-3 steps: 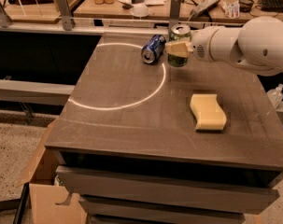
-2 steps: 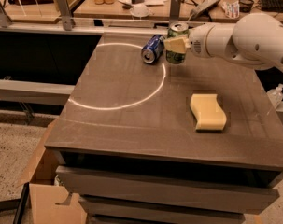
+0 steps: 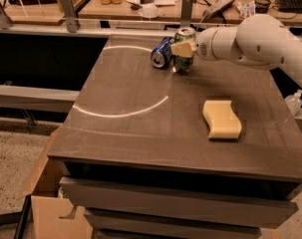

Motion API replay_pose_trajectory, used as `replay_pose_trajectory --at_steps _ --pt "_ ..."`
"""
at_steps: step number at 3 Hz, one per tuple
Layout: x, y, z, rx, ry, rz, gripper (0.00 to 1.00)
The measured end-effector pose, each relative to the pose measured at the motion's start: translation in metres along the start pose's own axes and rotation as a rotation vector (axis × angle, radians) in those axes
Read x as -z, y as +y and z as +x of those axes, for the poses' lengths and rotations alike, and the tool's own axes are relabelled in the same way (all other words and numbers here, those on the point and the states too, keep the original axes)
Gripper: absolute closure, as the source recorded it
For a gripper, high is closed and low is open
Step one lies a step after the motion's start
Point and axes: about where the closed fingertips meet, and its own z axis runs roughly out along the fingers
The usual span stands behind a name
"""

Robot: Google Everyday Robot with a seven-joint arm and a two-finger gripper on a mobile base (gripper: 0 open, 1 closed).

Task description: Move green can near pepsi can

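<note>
The green can [image 3: 184,59] stands upright at the far middle of the dark table [image 3: 140,128], its silver top showing. The pepsi can [image 3: 161,53], blue with silver ends, lies on its side just left of it, nearly touching. My gripper [image 3: 183,49] reaches in from the right on the white arm [image 3: 250,41] and is opening at the green can, its pale fingers [image 3: 181,48] around the can's upper part. The can's base is at or just above the table top.
A yellow sponge [image 3: 221,118] lies on the right half of the table. A bright arc of light crosses the table top. A cluttered wooden bench [image 3: 155,6] runs behind. A cardboard box [image 3: 48,203] sits on the floor at lower left.
The gripper with the green can has moved slightly left, bringing the can closer to the pepsi can.
</note>
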Motion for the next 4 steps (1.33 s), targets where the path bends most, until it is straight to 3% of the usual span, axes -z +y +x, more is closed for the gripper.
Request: replay_pose_trajectory --at_steps 3,4 --pt "-0.015 0.000 0.020 -0.023 0.029 -0.002 0.15" --pt "-0.009 0.002 0.021 -0.022 0.014 0.003 0.00"
